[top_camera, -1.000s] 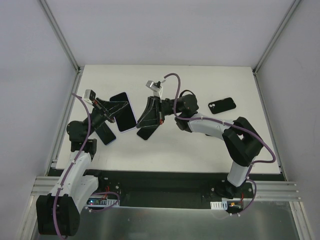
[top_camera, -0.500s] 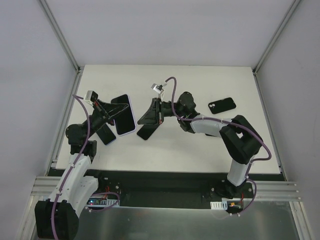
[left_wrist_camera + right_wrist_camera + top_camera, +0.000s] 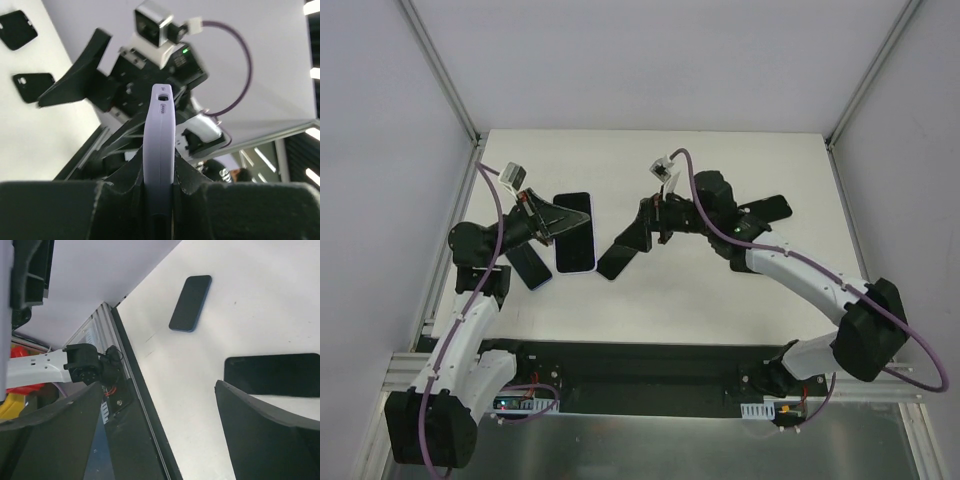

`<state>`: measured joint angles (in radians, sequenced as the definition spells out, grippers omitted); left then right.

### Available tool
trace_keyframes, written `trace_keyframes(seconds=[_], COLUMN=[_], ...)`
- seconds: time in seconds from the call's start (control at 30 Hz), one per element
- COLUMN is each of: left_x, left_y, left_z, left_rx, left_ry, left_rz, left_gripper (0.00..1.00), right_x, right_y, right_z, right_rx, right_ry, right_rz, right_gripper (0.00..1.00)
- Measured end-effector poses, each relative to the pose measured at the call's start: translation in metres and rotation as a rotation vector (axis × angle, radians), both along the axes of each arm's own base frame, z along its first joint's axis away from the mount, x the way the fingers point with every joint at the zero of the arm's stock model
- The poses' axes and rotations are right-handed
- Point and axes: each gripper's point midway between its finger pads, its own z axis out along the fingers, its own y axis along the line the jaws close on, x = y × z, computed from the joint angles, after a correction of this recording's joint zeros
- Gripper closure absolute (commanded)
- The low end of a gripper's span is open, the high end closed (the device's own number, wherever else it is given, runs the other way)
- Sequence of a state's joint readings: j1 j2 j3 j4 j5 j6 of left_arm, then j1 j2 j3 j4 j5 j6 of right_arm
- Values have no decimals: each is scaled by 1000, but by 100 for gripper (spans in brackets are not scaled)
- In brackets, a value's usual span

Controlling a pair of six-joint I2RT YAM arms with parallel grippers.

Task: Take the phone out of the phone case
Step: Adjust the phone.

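there, left arm [image 3: 470,312] aloft, jaws tight on the lavender phone [image 3: 574,232]; right arm [image 3: 800,275] forward, jaws wide and empty

Table [image 3: 710,300]: we see a white top filling the middle of the top view.
Left of centre: we find a dark blue phone [image 3: 530,266] lying flat near the table's left edge.
Centre: a black flat slab [image 3: 612,264] lies on the table.
Upper right: we see a black phone case [image 3: 775,207], partly covered.
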<state>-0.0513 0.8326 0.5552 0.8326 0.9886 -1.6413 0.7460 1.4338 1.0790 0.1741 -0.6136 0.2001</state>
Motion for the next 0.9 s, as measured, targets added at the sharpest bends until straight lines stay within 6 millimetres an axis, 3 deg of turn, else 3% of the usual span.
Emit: trace_keyframes(seconds=[0.13,0.3,0.57,0.77,0.9], left_x=[-2,-3,-15,-16,-18], left_y=[-5,-10,-16,-16,-16], left_z=[-12,-40,-74,-75,-76], left_rx=[89,159,206,216,220], left_ry=[-34,-9,6,-19,-29], left_rz=[-61,-150,-232,-236,-243], left_gripper=[100,100,100,100,100], right_x=[8,14,20,21,20], right_y=[-17,-23,4,15,16], right_z=[17,33,52,53,56], right_rx=[-56,-21,169,219,228], right_ry=[-29,54,284,382,377], right_rz=[-62,-63,74,116,125], right_gripper=[4,4,25,37,36])
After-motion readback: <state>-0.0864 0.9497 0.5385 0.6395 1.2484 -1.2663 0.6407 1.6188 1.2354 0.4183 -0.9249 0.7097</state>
